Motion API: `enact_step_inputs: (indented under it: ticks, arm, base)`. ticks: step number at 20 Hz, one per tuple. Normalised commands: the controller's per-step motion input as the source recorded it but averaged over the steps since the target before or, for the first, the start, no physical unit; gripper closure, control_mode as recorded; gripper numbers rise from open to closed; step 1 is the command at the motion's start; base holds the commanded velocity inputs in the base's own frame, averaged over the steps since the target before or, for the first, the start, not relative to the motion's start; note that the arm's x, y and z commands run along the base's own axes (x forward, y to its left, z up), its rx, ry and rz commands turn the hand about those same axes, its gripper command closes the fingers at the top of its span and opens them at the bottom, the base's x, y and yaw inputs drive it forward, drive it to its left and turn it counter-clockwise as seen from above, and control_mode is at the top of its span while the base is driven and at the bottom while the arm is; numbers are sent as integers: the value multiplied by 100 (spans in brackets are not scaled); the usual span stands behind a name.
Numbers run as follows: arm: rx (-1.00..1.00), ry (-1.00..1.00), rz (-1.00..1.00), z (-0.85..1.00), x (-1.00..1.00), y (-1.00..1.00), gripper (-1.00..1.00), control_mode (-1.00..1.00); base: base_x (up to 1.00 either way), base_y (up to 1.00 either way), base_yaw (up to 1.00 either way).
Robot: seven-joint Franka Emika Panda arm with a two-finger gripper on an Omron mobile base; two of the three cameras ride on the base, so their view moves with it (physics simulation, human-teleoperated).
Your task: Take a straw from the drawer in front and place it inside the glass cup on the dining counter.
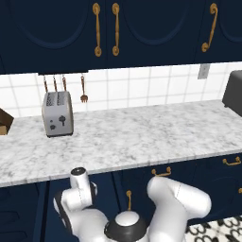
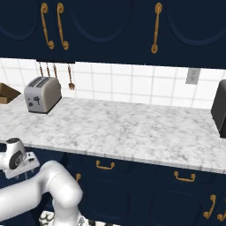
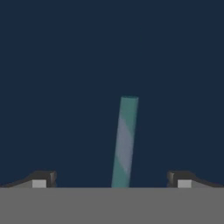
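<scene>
Hand view: the straw (image 3: 125, 142), a teal and pale striped stick, lies against a dark navy surface (image 3: 65, 65). Its long axis runs nearly vertical in the frame, leaning slightly right toward the top. It sits at lower centre, between the spread, empty fingertips (image 3: 43, 178) of the hand (image 3: 112, 180).

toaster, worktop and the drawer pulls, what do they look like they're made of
Toaster: looks like brushed or matte metal, pale grey with soft shading and dark knobs; could be plastic.
Worktop: marble or marble-look stone, white-grey with fine veining, smooth.
Drawer pulls: brass-like metal, warm golden colour, small and curved, on navy fronts that look like painted wood.
</scene>
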Motion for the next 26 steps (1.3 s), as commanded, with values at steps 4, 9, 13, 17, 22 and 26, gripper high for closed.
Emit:
enact_step_inputs:
  ticks: [4, 9, 13, 17, 22, 26]
  arm:
    - [-1, -1, 0, -48, 16, 9, -100, -100]
    - [0, -1, 0, -41, 17, 7, -100, -100]
    - [4, 22, 0, -69, 0, 0, 100, -100]
    - [2, 13, 0, -68, -28, 0, 100, -100]
    - [3, 2, 0, -62, -69, 1, 100, -100]
    - [1, 0, 0, -64, -96, 7, 100, -100]
  base:
    - [0, 0, 0]
    - [0, 0, 0]
    - [0, 0, 0]
    - [0, 0, 0]
    - [0, 0, 0]
    - [0, 0, 0]
